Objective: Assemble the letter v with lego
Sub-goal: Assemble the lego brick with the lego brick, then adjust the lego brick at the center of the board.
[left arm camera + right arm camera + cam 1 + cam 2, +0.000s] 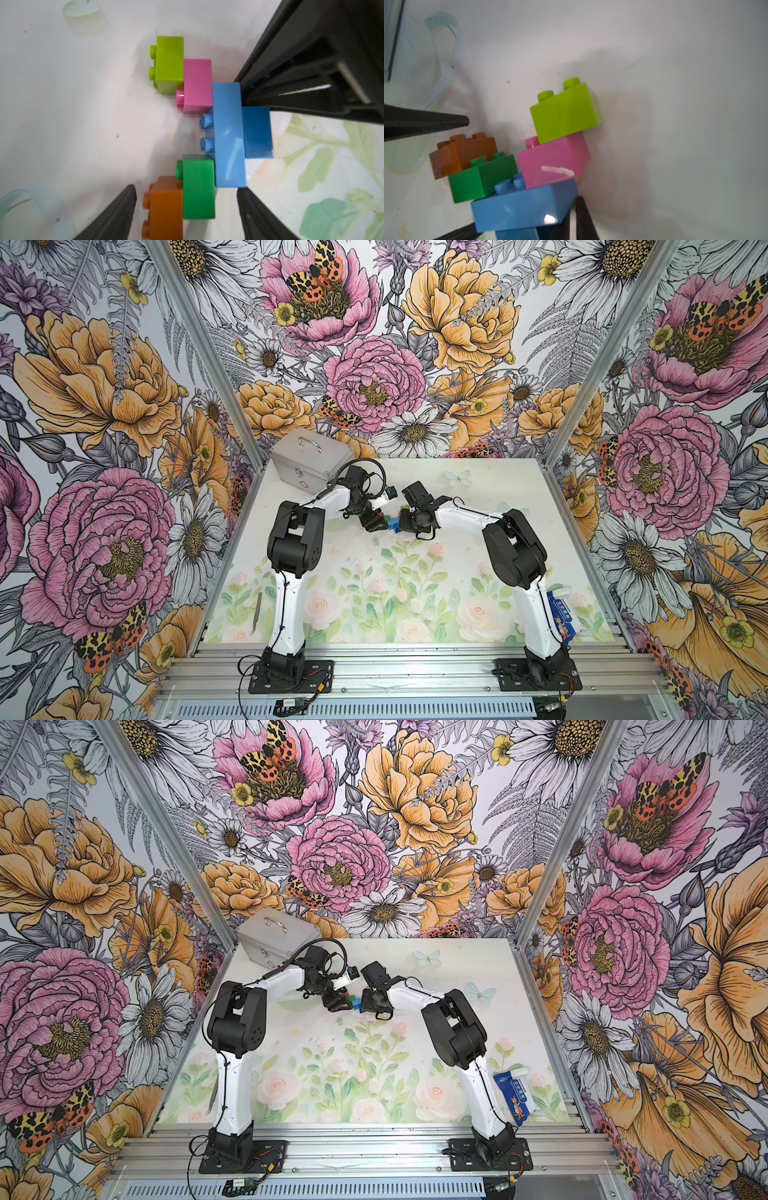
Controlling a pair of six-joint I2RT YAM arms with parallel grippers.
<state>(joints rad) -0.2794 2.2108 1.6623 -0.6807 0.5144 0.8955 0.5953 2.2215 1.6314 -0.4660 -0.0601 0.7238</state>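
Both claws meet over the middle of the flower-printed mat [415, 593]. A silver case [311, 460] stands just behind the left claw's wrist. Tweezers [255, 614] lie well in front of the left claw, beside that arm's lower link. A blue packet [515, 1096] lies well in front of the right claw, by that arm's base. In both top views the claw bodies themselves block the sight, leaving only a blue-and-green sliver of the letter v [392, 522] between them.

The letter v lies on its side on the mat, studs facing away from the right claw. The left claw [187, 189] has its jaws apart, straddling the arm made of the green brick [198, 187] and the brown brick [166, 207]. There is a gap on the brown side, and the opposite fingertip sits just beside the end of the light-blue brick [228, 135]. The right claw [244, 93] has its jaws drawn together, apparently pinching the light-blue brick's end wall. That is the end carrying the pink brick [197, 85] and the lime brick [169, 62]. The dark-blue brick [257, 133] sits just beside this claw's tip.
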